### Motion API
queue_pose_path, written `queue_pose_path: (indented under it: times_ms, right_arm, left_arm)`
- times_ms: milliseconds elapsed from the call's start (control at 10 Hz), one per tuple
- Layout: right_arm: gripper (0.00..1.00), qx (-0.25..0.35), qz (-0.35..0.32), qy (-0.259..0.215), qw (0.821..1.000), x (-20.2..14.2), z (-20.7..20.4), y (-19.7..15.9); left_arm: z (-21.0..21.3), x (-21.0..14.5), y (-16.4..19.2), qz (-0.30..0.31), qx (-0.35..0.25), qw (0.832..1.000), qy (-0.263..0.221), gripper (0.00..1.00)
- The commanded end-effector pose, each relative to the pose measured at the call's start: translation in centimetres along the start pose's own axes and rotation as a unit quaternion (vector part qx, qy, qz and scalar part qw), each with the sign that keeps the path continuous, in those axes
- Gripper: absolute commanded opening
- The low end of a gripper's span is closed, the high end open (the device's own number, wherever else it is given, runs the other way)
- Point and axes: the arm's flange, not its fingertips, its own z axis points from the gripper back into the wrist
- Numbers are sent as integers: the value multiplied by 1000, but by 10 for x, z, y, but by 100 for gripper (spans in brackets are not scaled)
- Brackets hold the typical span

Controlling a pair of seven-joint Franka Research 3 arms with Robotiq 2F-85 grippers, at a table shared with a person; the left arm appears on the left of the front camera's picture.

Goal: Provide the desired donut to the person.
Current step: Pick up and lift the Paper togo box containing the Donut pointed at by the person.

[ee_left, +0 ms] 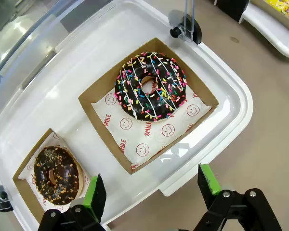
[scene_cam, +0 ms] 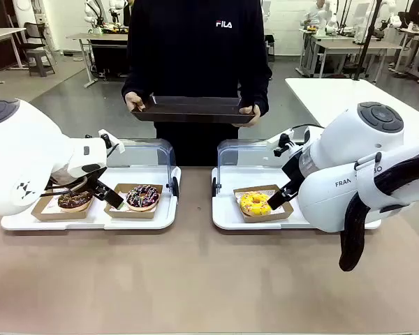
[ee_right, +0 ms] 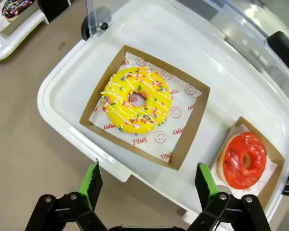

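Note:
The person (scene_cam: pixel 195 63) stands at the far side holding a dark tray (scene_cam: pixel 193 109) in both hands. A chocolate donut with rainbow sprinkles (scene_cam: pixel 142 196) (ee_left: pixel 151 86) and a chocolate donut with nut bits (scene_cam: pixel 75 200) (ee_left: pixel 55 174) sit in cardboard trays in the left white box (scene_cam: pixel 91 220). A yellow sprinkled donut (scene_cam: pixel 255 203) (ee_right: pixel 136 100) lies in the right white box (scene_cam: pixel 227 216), with a red glazed donut (ee_right: pixel 244 160) beside it. My left gripper (ee_left: pixel 153 190) hovers open above the left box's near rim. My right gripper (ee_right: pixel 147 183) hangs open over the right box's near rim.
Both boxes have clear lids (scene_cam: pixel 145 150) (scene_cam: pixel 248 151) swung up at the back. Bare brown tabletop (scene_cam: pixel 195 279) stretches in front of the boxes. A white table (scene_cam: pixel 349 94) stands at the right behind my right arm.

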Motion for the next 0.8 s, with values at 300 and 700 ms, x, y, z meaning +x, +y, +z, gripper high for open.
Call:
queue_pose_path:
  times_ms: [300,700]
  right_arm:
    - [100,0,0,0,1000,0,0,0]
    - [100,0,0,0,1000,0,0,0]
  left_arm:
    - [0,0,0,0,0,1000,0,100]
    - [0,0,0,0,0,1000,0,100]
